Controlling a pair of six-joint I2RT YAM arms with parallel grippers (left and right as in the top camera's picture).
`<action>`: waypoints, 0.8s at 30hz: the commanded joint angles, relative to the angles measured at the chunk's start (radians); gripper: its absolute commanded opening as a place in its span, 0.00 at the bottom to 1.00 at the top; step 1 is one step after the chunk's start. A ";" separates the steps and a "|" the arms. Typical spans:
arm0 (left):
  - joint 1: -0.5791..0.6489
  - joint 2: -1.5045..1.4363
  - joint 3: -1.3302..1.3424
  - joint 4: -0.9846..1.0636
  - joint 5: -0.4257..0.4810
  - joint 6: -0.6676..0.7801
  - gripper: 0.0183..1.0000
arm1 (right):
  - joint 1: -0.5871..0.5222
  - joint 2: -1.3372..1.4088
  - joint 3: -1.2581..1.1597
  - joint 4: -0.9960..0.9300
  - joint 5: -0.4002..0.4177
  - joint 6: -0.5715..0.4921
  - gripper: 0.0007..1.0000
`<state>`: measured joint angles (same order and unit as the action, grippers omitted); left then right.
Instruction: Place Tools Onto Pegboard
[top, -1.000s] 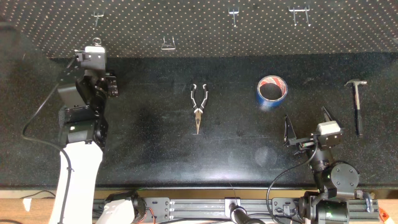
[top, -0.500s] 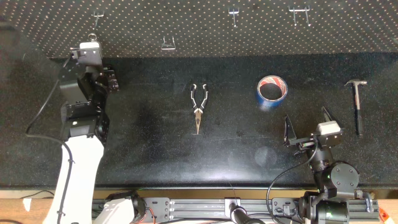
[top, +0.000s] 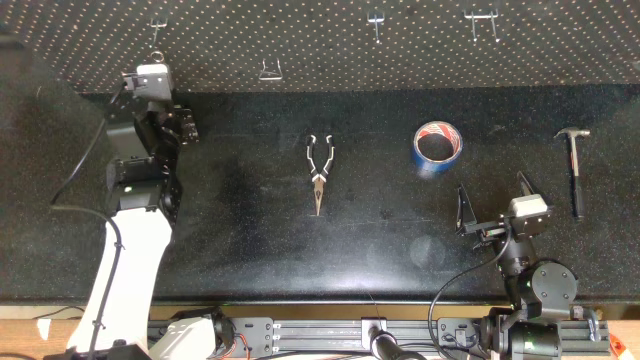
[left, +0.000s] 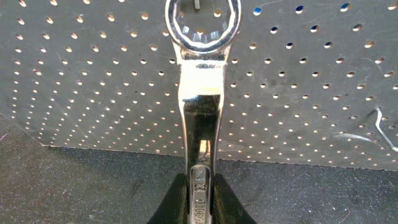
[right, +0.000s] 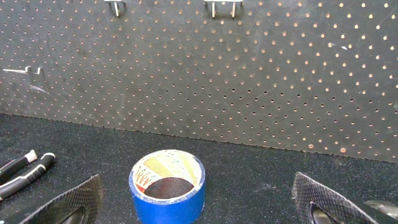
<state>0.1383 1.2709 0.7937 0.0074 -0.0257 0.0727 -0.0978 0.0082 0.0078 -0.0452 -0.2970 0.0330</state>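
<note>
At the left gripper (left: 199, 198), jaws squeezed tight on the handle of a shiny wrench (left: 200, 106). Holds it straight up against the pegboard (left: 311, 93), with the ring end at the top middle of the left wrist view, right around a small peg (left: 198, 4) (looks hooked on, but hard to tell if hanging by itself). At the right gripper (top: 493, 200), low at the right of the top view, jaws wide apart, gripping nothing.

Looks like the first tool nearly up. Left to do: let go of the wrench, then hang three more things lying on the black table (top: 240, 240). In the middle, pliers (top: 319, 170); to their right, a blue tape roll (top: 437, 145); near the right edge, a hammer (top: 574, 170). All well apart from each other.

For holders, the hooks (top: 377, 18) along the top of the view and a wire holder lower on the board, above and left of the pliers. Nothing seen hanging on them yet, apart from the wrench at its peg in the upper left.
</note>
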 joint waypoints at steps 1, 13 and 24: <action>0.000 0.010 0.056 0.012 -0.047 -0.017 0.01 | 0.006 -0.007 -0.004 -0.003 0.000 0.015 1.00; -0.003 0.000 0.065 0.013 -0.046 -0.017 0.01 | 0.006 -0.007 -0.004 -0.003 0.000 0.015 0.99; 0.001 -0.002 0.065 0.013 -0.050 -0.017 0.01 | 0.006 -0.007 -0.004 -0.003 0.000 0.015 1.00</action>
<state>0.1383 1.2785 0.8219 0.0086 -0.0525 0.0727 -0.0978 0.0082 0.0078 -0.0452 -0.2970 0.0330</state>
